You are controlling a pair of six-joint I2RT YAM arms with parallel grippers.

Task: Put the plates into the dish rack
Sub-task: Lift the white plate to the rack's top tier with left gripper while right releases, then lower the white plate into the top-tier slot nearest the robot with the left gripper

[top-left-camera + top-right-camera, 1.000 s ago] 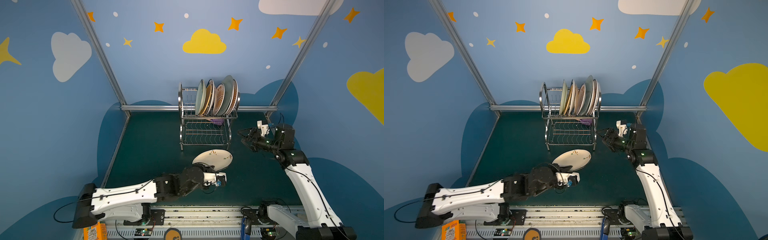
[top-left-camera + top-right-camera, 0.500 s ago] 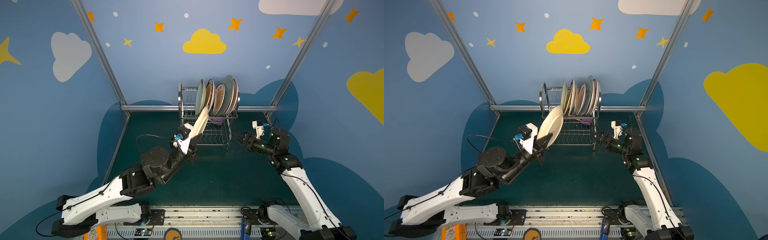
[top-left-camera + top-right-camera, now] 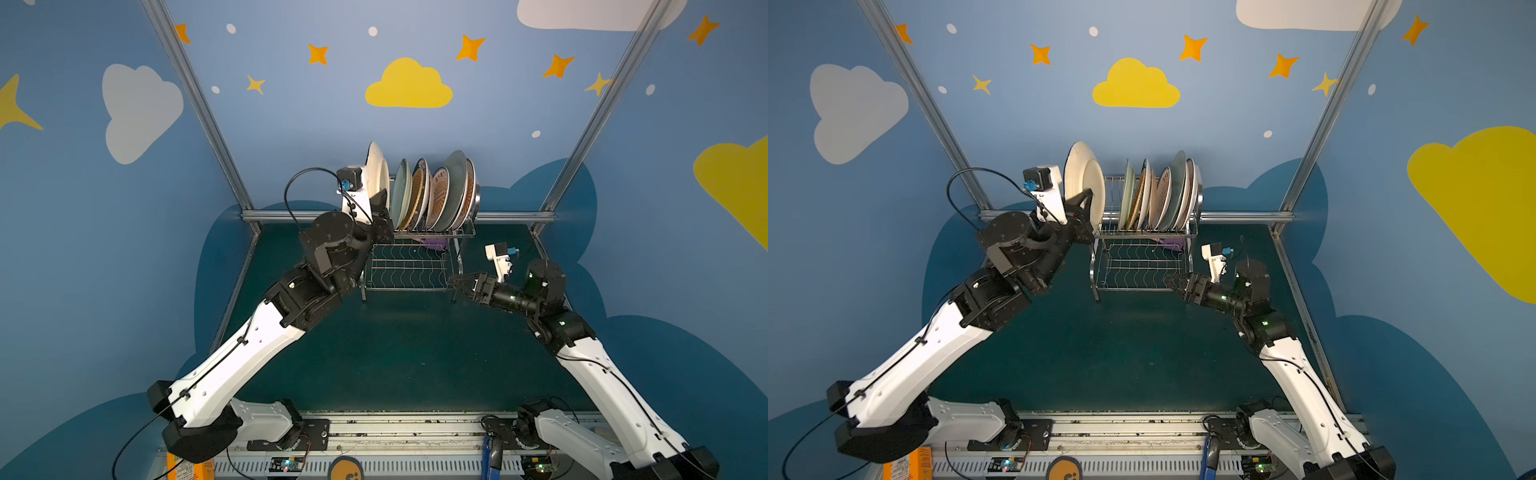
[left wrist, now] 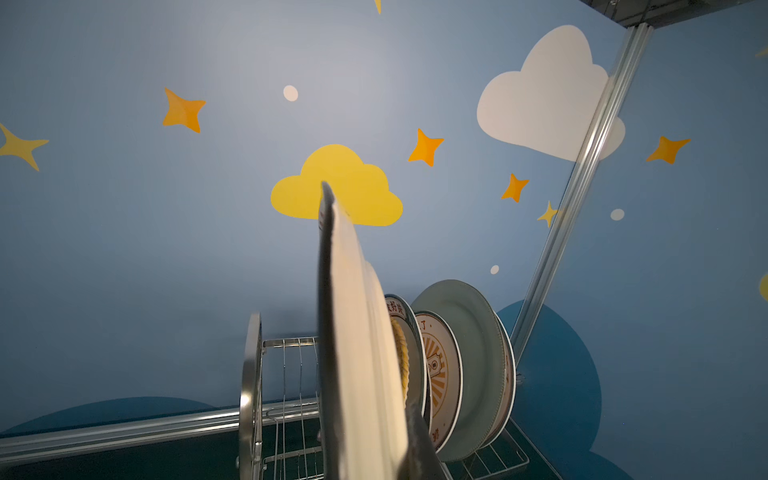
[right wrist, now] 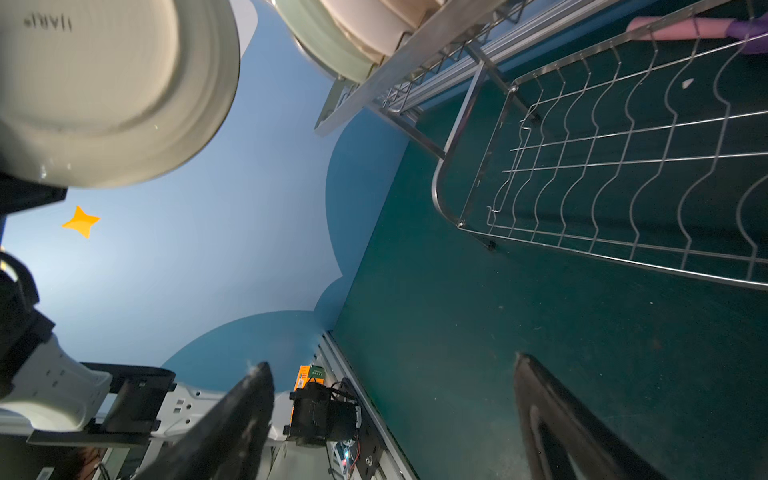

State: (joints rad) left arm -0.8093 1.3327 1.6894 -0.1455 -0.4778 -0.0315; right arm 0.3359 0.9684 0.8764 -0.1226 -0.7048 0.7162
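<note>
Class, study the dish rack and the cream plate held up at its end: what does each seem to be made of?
Dish rack: likely polished steel wire and tube; it gleams and reflects. Cream plate: probably glazed ceramic, possibly melamine; smooth, glossy, stamped underside.

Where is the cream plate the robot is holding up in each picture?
In a top view: the cream plate is held on edge, left of the racked plates.
In a top view: again left of them, on edge.
Left wrist: edge-on, nearest the camera, before the racked plates.
Right wrist: its underside shows, apart from the dish rack.
Shared landmark: the dish rack.
</note>
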